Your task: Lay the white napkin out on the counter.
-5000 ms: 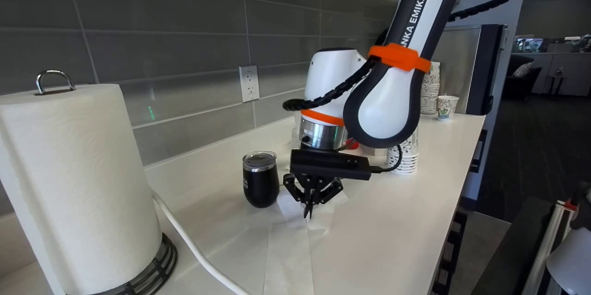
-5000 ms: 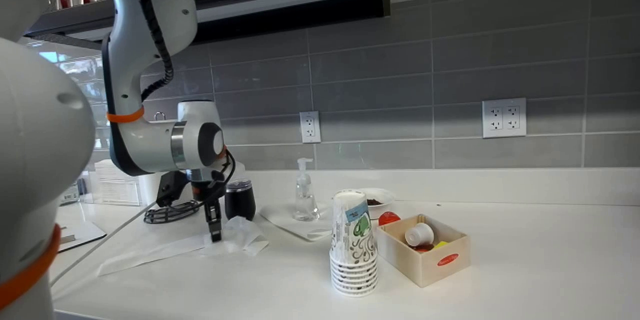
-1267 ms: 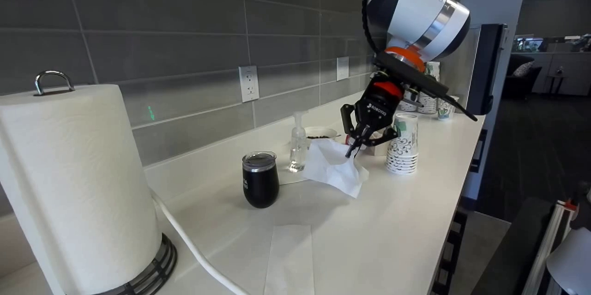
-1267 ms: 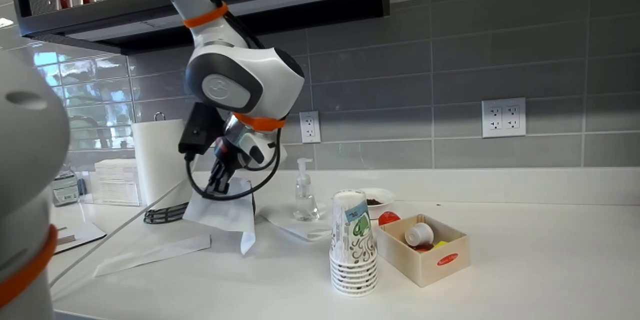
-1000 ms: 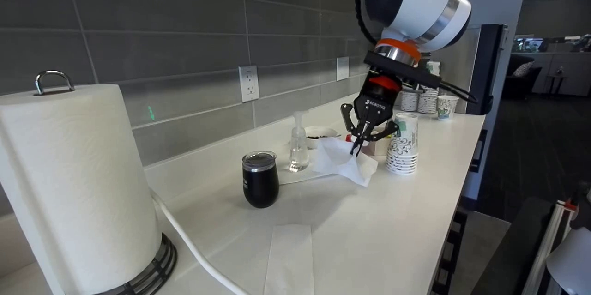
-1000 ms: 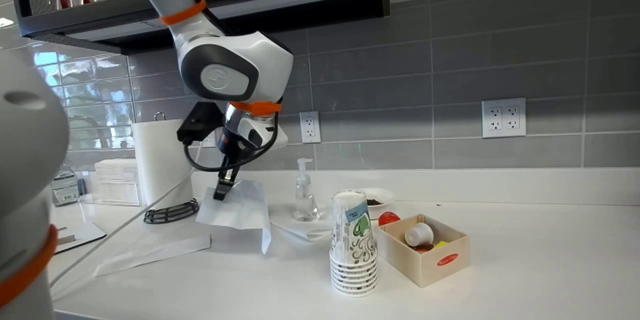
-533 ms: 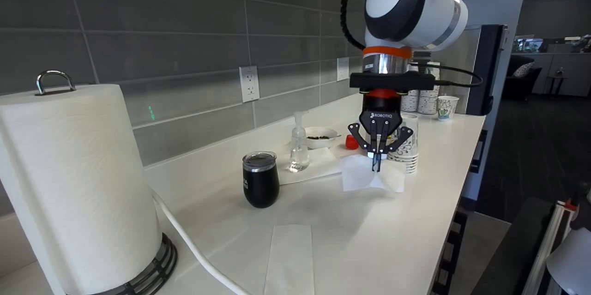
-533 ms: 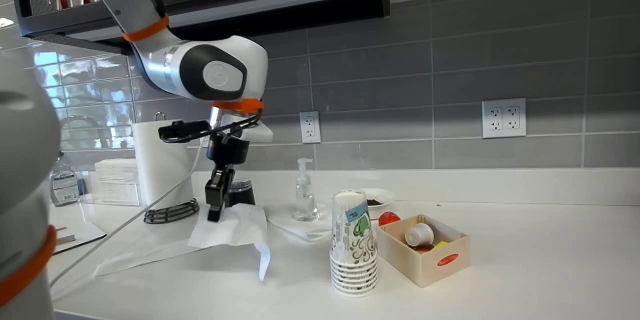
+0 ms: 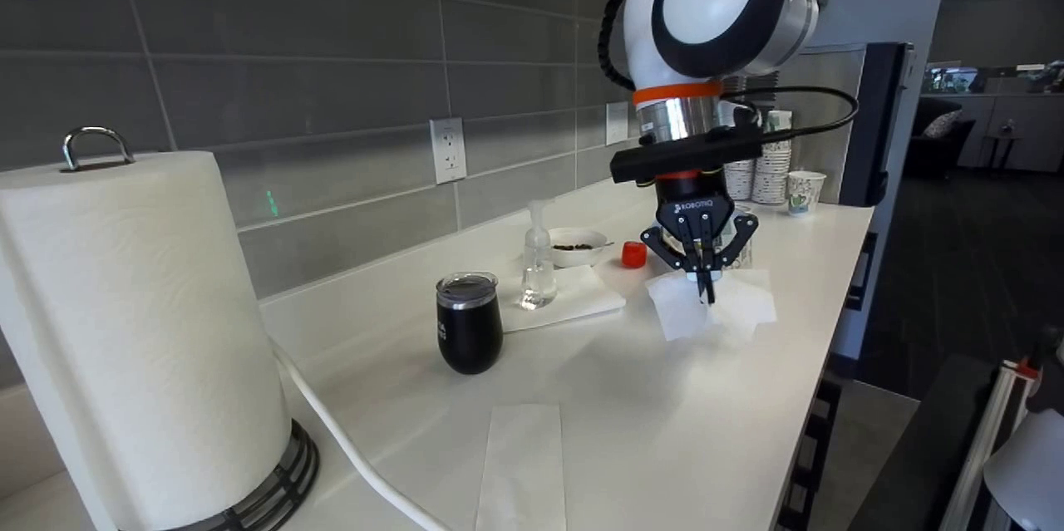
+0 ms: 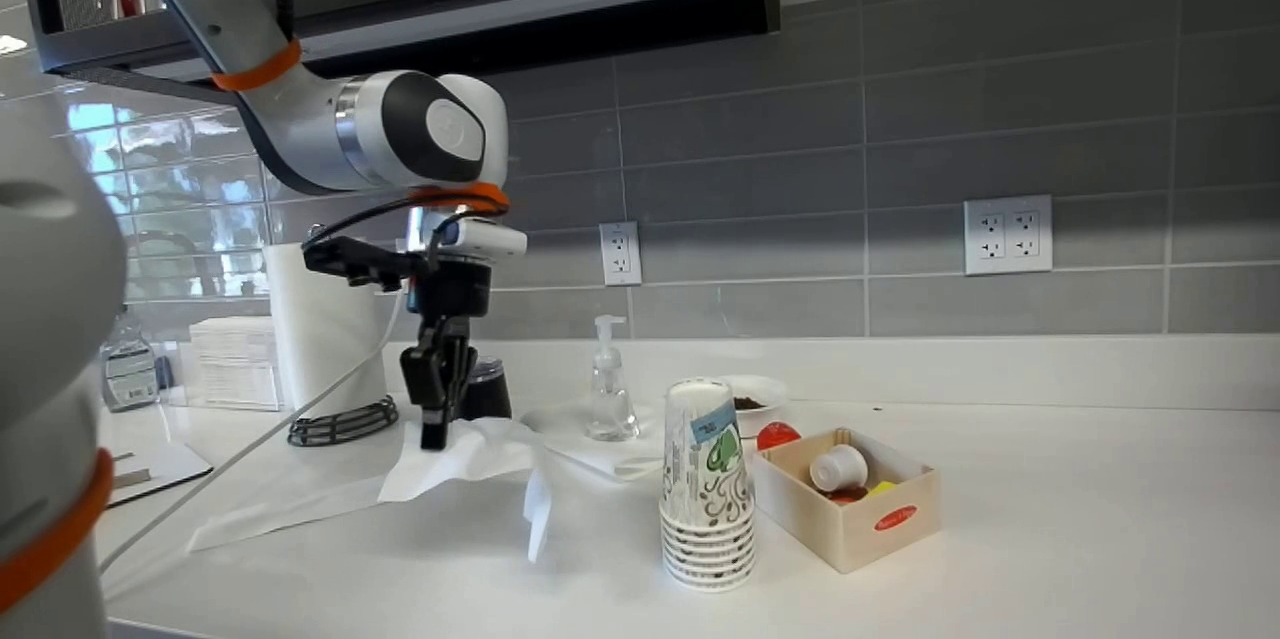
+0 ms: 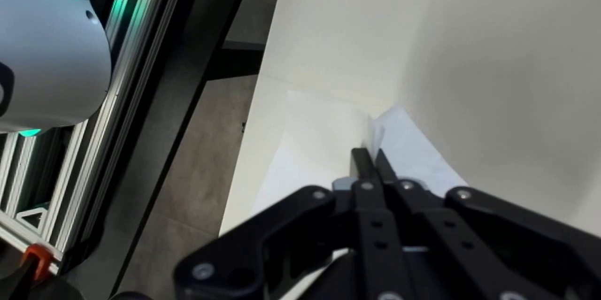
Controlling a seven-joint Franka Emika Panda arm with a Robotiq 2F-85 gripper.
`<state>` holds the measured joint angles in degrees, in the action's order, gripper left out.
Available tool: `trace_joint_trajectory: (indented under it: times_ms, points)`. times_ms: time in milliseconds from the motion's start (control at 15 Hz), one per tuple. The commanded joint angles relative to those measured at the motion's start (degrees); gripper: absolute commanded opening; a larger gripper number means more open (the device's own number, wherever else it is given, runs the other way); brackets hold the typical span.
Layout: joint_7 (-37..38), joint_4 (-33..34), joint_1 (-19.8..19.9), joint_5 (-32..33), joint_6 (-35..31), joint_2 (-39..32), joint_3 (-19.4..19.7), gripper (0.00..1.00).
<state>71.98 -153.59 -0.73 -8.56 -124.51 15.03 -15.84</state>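
The white napkin (image 9: pixel 746 298) is creased and hangs from my gripper (image 9: pixel 705 297). In an exterior view it drapes from the fingertips, one corner hanging down toward the counter (image 10: pixel 1040 529). My gripper (image 10: pixel 433 439) points down, its jaws shut on a pinched fold near the napkin's middle. In the wrist view the fold stands up between the fingertips, and the napkin (image 11: pixel 418 152) spreads to both sides below my gripper (image 11: pixel 374 155). The napkin is just above the counter (image 9: pixel 615 464); whether its lowest corner touches is unclear. The fingers hide part of it.
A black mug (image 9: pixel 470 336), a soap bottle (image 9: pixel 539 269) on a folded white cloth (image 9: pixel 586 298), a bowl (image 9: pixel 579 247) and a red object (image 9: pixel 633 254) stand toward the wall. Stacked paper cups (image 10: pixel 708 489) and a wooden box (image 10: pixel 850 519) are nearby. The counter's front edge is close.
The napkin was pinched on the counter beside the mug, then lifted. My gripper carried it away from the mug, straightened to point down, and lowered. The jaws stayed shut.
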Motion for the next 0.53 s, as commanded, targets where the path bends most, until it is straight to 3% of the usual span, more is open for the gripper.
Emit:
trace_joint_trajectory:
  times_ms: [0, 467]
  points:
    - [7.25, 0.53, -0.88, 5.44, -1.09, 1.59, 0.08, 0.00]
    - [18.91, -1.53, -0.26, 17.21, -11.64, -0.12, -1.46, 0.00]
